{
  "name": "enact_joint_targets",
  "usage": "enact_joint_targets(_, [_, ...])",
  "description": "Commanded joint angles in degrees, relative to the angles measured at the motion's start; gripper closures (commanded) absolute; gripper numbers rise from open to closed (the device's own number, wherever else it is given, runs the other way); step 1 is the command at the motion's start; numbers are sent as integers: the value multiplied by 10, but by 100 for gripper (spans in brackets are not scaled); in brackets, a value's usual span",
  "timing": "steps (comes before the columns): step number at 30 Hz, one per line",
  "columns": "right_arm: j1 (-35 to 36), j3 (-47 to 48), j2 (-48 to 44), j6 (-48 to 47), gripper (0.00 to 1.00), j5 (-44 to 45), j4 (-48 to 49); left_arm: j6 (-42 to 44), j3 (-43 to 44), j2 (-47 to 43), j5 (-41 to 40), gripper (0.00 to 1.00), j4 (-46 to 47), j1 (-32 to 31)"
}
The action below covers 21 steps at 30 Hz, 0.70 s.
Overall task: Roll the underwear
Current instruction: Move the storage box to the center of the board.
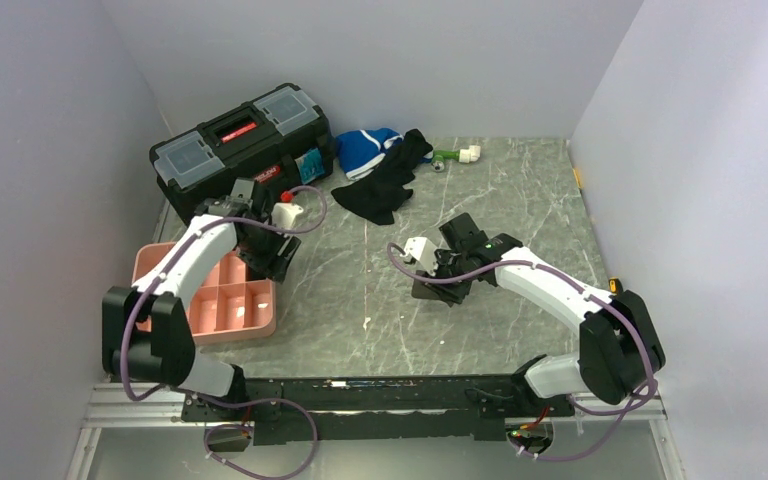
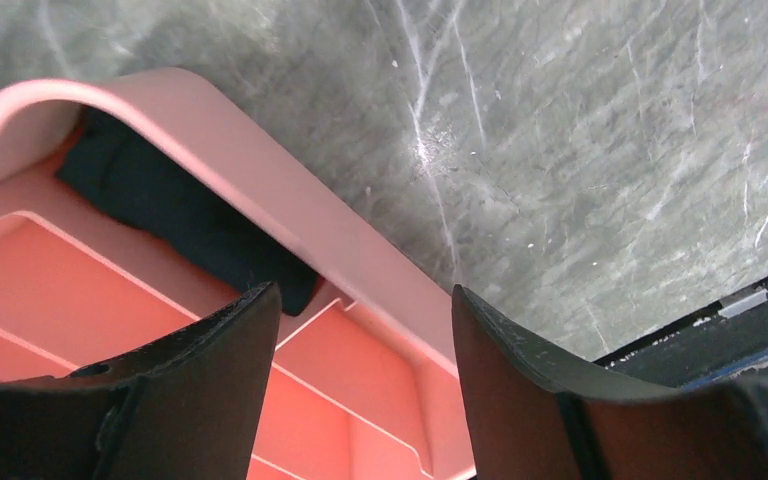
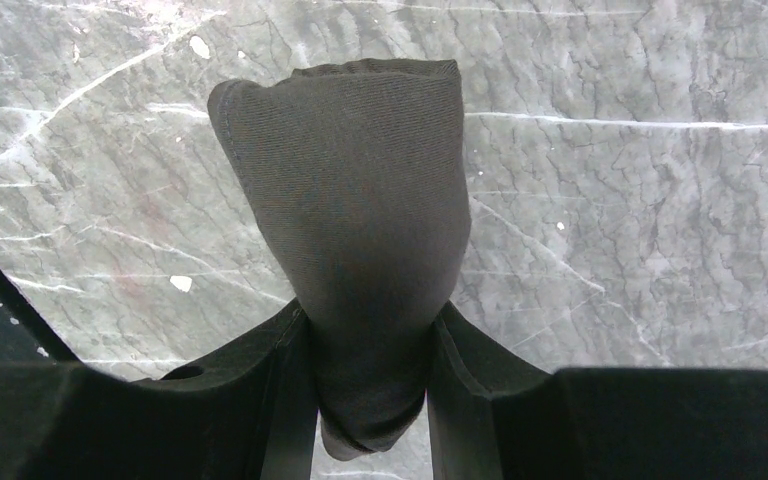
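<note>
Right wrist: right end effector (image 3: 368, 318) closed on the underwear (image 3: 350, 200), pinched between its jaws.

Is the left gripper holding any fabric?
No; the left gripper is open and empty, over the edge of the pink tray.

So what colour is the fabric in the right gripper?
Plain dark grey-brown underwear; clearest in the right wrist view.

The right tool (image 1: 444, 275) meets the dark underwear (image 1: 426, 293) mid-table; the left tool (image 1: 272, 256) hangs over the pink tray (image 1: 228, 338).
</note>
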Motion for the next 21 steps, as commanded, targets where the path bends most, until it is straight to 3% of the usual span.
enact_joint_targets(1, [-2, 0, 0, 5, 100, -12, 16, 5, -1, 39, 32, 33, -9, 2])
enact_joint_targets(13, [-29, -2, -3, 5, 100, -7, 17, -42, 71, 124, 219, 37, -1, -3])
enact_joint_targets(21, [-64, 6, -2, 3, 100, -2, 18, -143, 127, 184, 286, 37, 57, -72])
